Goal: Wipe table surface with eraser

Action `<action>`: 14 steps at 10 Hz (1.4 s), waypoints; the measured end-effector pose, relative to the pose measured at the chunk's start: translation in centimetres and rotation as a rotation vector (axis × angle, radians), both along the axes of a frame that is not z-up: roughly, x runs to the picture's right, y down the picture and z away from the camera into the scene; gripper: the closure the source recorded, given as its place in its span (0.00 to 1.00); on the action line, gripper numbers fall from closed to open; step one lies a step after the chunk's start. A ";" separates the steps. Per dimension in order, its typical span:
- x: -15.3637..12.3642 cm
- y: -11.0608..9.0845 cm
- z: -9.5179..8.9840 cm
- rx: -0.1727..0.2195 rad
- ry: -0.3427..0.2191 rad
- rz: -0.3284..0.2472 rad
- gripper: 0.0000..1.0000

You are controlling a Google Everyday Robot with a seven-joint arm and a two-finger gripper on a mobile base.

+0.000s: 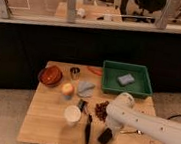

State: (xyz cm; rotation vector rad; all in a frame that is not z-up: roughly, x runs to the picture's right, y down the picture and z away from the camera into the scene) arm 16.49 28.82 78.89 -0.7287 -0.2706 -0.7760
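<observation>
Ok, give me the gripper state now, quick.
Gripper: shut, low near the front edge of the table surface; whether it actually grips the eraser cannot be told.

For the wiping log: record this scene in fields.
end effector: shut, low over bare table, near the table's front edge
eraser: not clearly seen
green tray: back right corner, holding a grey-blue pad
grip on eraser: cannot tell
</observation>
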 end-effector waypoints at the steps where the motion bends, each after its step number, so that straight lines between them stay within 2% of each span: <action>1: -0.2 -0.1 0.1 0.002 -0.003 -0.002 1.00; 5: -0.4 -0.3 0.0 0.007 -0.007 -0.002 1.00; 8: -3.7 -1.2 -1.9 0.031 -0.056 -0.012 1.00; 9: -5.7 -1.6 -2.8 0.040 -0.080 -0.020 1.00; 11: -6.6 -1.4 -3.5 0.044 -0.097 -0.034 1.00; 14: -6.6 0.0 -4.1 0.039 -0.100 -0.061 1.00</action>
